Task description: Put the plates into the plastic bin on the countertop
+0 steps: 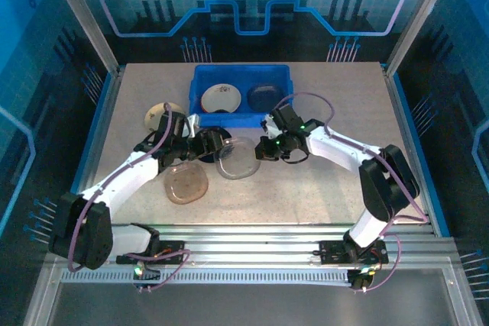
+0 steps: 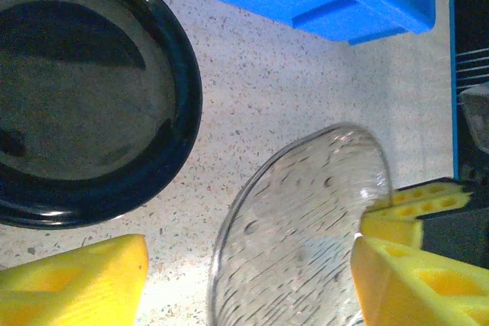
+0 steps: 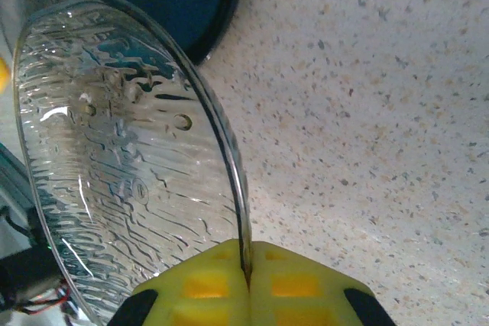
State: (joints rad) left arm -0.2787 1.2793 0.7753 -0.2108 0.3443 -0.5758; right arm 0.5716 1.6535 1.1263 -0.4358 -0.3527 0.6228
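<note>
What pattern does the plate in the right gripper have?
The clear plate is rippled and dimpled; right wrist view shows it best.

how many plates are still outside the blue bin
4: a cream plate left of the bin, a black plate by the left gripper, a clear plate pinched by the right gripper, a brownish plate at the front. The arms may hide more.

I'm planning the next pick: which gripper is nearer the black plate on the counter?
Left. The left gripper hangs open right beside the black plate; the right gripper is farther off, beyond the clear plate, shut on its rim.
</note>
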